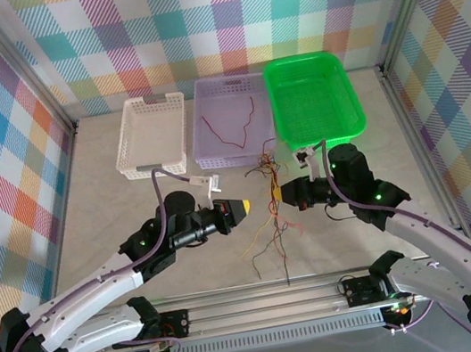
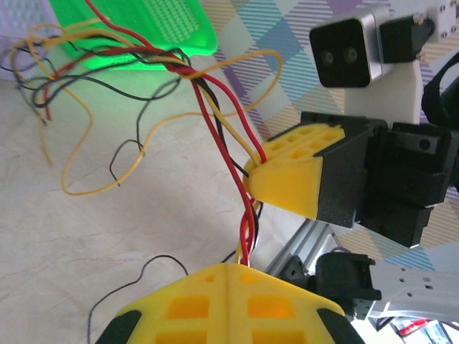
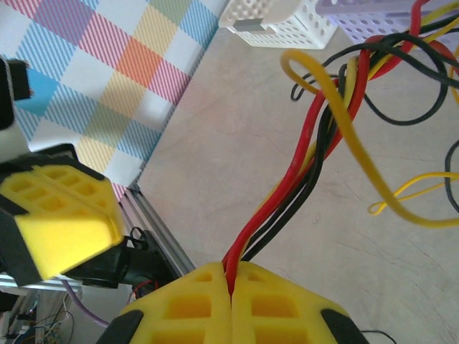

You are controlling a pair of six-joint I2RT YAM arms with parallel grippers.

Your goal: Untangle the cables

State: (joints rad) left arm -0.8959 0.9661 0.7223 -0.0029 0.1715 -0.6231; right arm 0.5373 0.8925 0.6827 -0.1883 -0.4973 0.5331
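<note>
I see the table (image 1: 108,224) as a pale, faintly marbled slab with a matte top. At its far edge three rectangular plastic baskets stand in a row, side by side. On the right is a glossy green basket (image 1: 313,100) with a fine mesh floor, in the middle a translucent lilac basket (image 1: 217,147), and on the left a white basket (image 1: 152,136) of open lattice. A single dark red wire (image 1: 238,126) lies kinked in the lilac one.

Nearer me, my left gripper (image 1: 243,208) and right gripper (image 1: 289,192) point at each other, tips a little apart. Each ends in blocky yellow wedges with square pockets moulded in. Both are shut: the left is empty, the right pinches red and black strands in its seam.

The cables (image 1: 272,206) run between the two, in front of the lilac and green baskets: thin, glossy red, yellow and black strands twisted together, with loose loops trailing towards the table
</note>
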